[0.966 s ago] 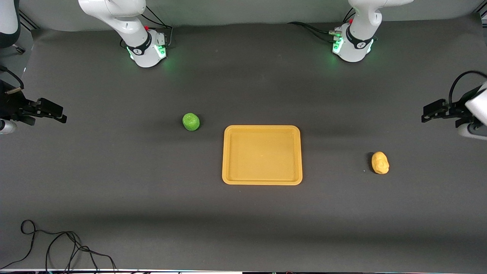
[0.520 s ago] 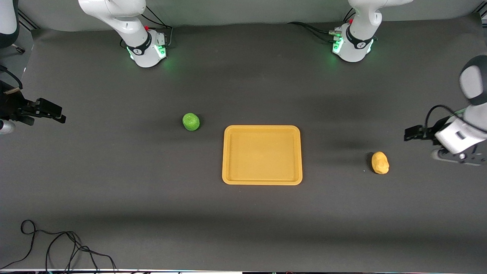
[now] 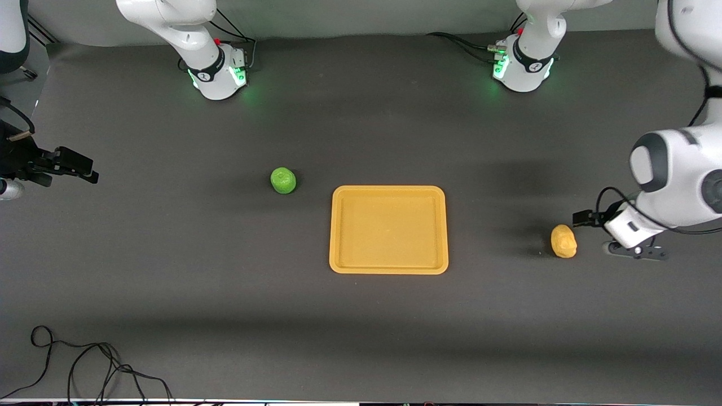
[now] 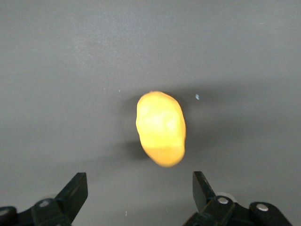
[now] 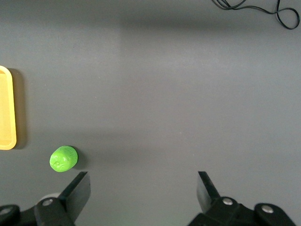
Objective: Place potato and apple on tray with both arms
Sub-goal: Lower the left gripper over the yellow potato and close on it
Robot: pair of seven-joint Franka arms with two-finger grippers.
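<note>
The potato (image 3: 564, 241) lies on the dark table toward the left arm's end, apart from the tray (image 3: 389, 269) in the middle. The apple (image 3: 283, 180) lies beside the tray's corner, toward the right arm's end and farther from the front camera. My left gripper (image 3: 584, 219) is open and empty, still well above the table and a little off from the potato. In the left wrist view the potato (image 4: 161, 128) lies just ahead of the open gripper (image 4: 139, 190), not between its fingers. My right gripper (image 3: 84, 169) is open and empty, waiting over the right arm's end of the table. The right wrist view shows that gripper (image 5: 141, 190), the apple (image 5: 63, 158) and the tray's edge (image 5: 5, 113).
A black cable (image 3: 84, 366) lies coiled at the table's near corner on the right arm's end. It also shows in the right wrist view (image 5: 263, 9). The two arm bases (image 3: 217, 73) (image 3: 522, 67) stand along the table's top edge.
My left arm has swung in from the table's end and come down, bringing its open gripper nearer the potato, still well above it. The right arm, potato, apple and tray have stayed put.
</note>
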